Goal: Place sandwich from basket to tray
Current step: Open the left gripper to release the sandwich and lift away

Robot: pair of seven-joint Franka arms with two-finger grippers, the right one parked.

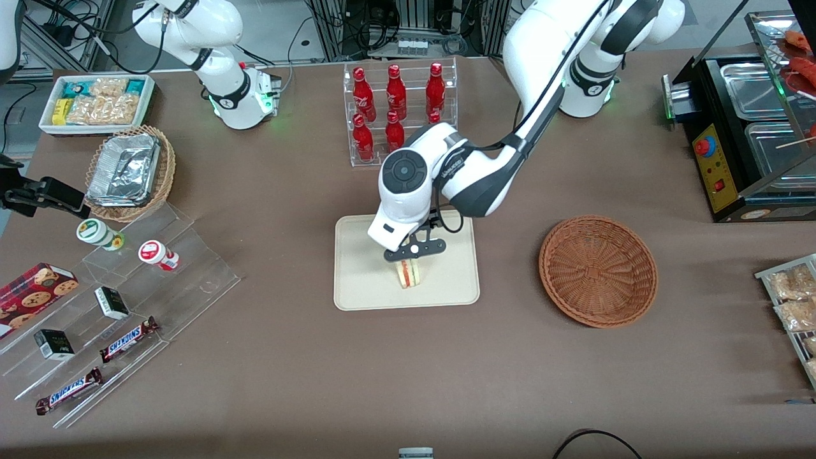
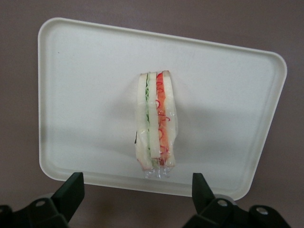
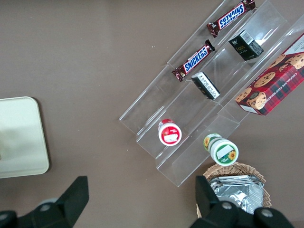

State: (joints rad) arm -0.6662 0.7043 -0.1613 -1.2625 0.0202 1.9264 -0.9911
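Observation:
The sandwich [image 1: 409,274] [image 2: 156,121], a clear-wrapped wedge showing red and green layers, stands on its edge on the cream tray [image 1: 360,284] [image 2: 85,95], near the tray's middle. My left gripper [image 1: 414,254] [image 2: 137,190] hovers well above it, open, with nothing between its fingers. The black fingertips [image 2: 71,189] stand wide apart and clear of the sandwich. The reddish-brown wicker basket [image 1: 598,271] lies empty beside the tray, toward the working arm's end of the table. One end of the tray [image 3: 23,137] also appears in the right wrist view.
A clear rack of red bottles [image 1: 398,108] stands farther from the front camera than the tray. Toward the parked arm's end are a tan basket with foil containers [image 1: 131,172] and an acrylic stepped shelf with snacks [image 1: 127,306]. A black food warmer [image 1: 746,127] sits at the working arm's end.

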